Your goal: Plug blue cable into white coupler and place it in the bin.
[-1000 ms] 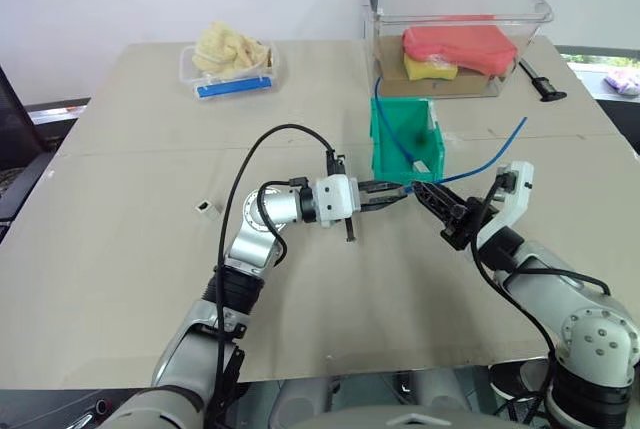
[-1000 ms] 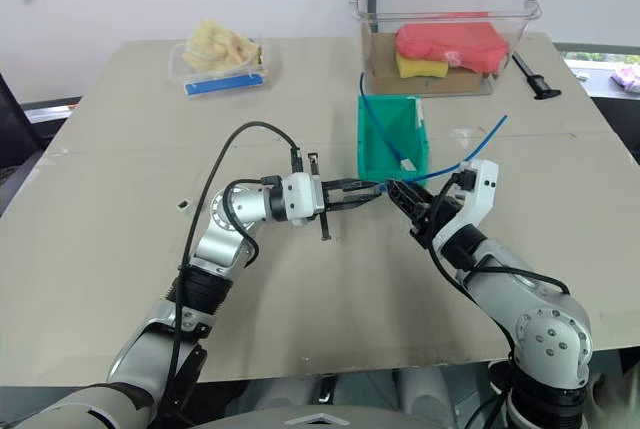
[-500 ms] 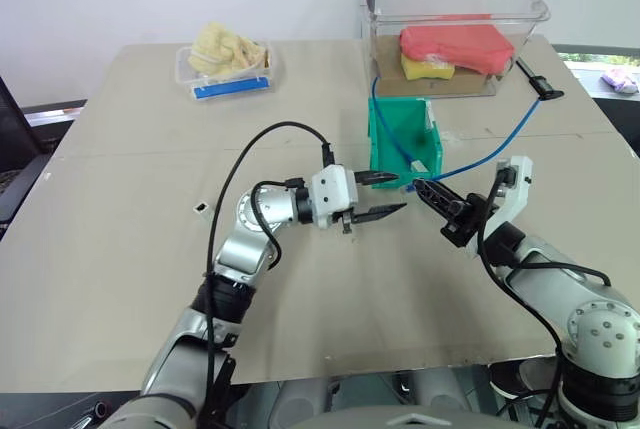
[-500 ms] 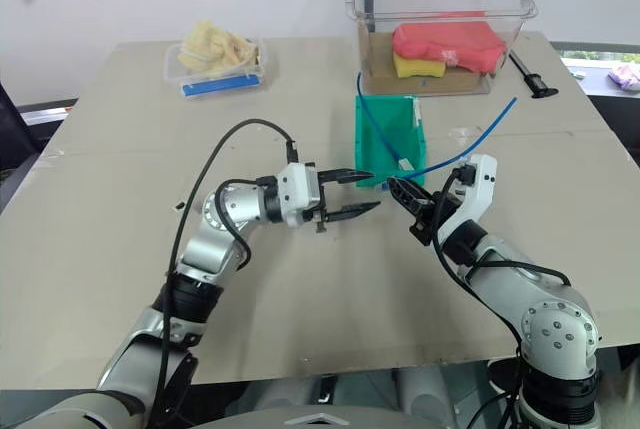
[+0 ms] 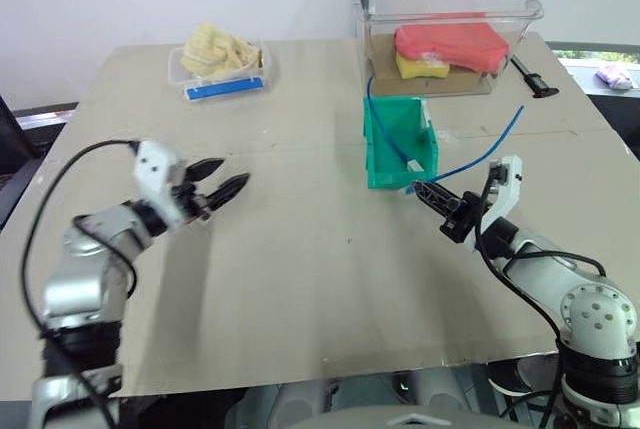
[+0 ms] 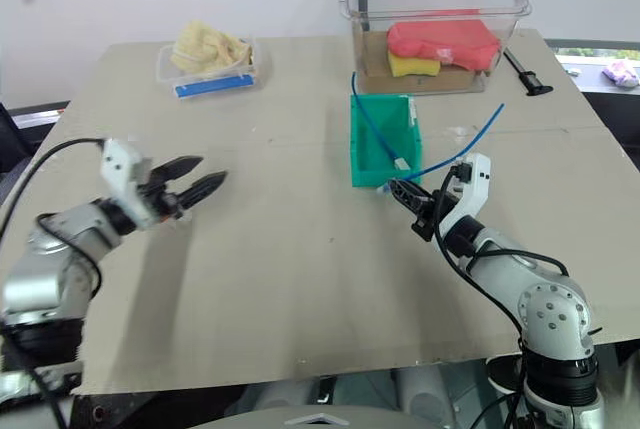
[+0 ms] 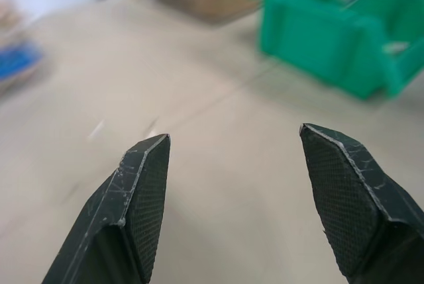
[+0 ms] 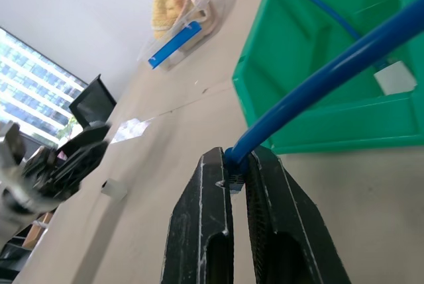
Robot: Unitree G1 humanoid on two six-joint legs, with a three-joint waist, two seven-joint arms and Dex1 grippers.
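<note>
Right end effector pinches one blue cable; one bin.

cables: 2 blue | bins: 1 green | couplers: 2 white, one in bin, one on table | clear tubs: 1 | clear trays: 1 | grippers: 2, left, right | tables: 1
</note>
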